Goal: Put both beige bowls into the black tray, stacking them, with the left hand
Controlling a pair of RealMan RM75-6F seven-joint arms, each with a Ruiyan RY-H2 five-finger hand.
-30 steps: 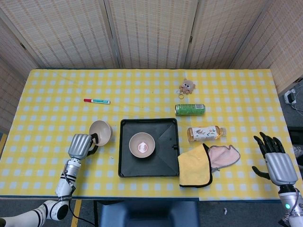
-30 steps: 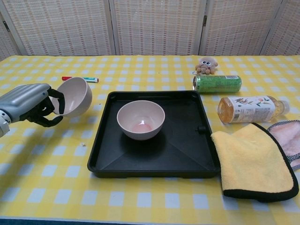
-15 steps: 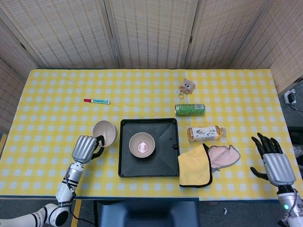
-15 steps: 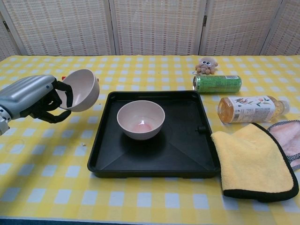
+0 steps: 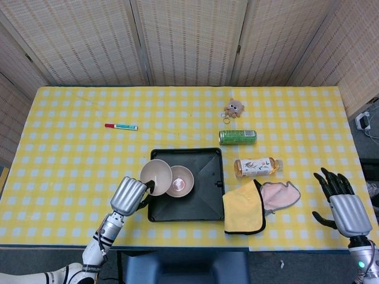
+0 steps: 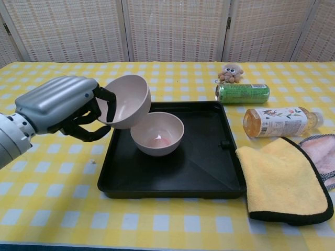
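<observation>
A black tray (image 5: pixel 201 204) (image 6: pixel 199 167) lies in the middle of the table with one beige bowl (image 5: pixel 181 181) (image 6: pixel 159 135) standing upright in its left half. My left hand (image 5: pixel 128 196) (image 6: pixel 65 107) grips the second beige bowl (image 5: pixel 156 173) (image 6: pixel 127 100) by its rim. That bowl hangs tilted in the air over the tray's left edge, just above and left of the first bowl. My right hand (image 5: pixel 343 204) hovers above the table's right front corner with fingers spread, holding nothing.
A yellow cloth (image 5: pixel 243 208) (image 6: pixel 282 178) and a pink cloth (image 5: pixel 279 195) lie right of the tray. Behind them are a tea bottle (image 5: pixel 256 167) (image 6: pixel 277 121), a green can (image 5: pixel 237 136) (image 6: pixel 242 93) and a small plush toy (image 5: pixel 233 108). A red marker (image 5: pixel 121 126) lies far left.
My left hand has carried the held bowl up and to the right, from beside the tray to over its left edge, close to the bowl inside. The right hand stayed put.
</observation>
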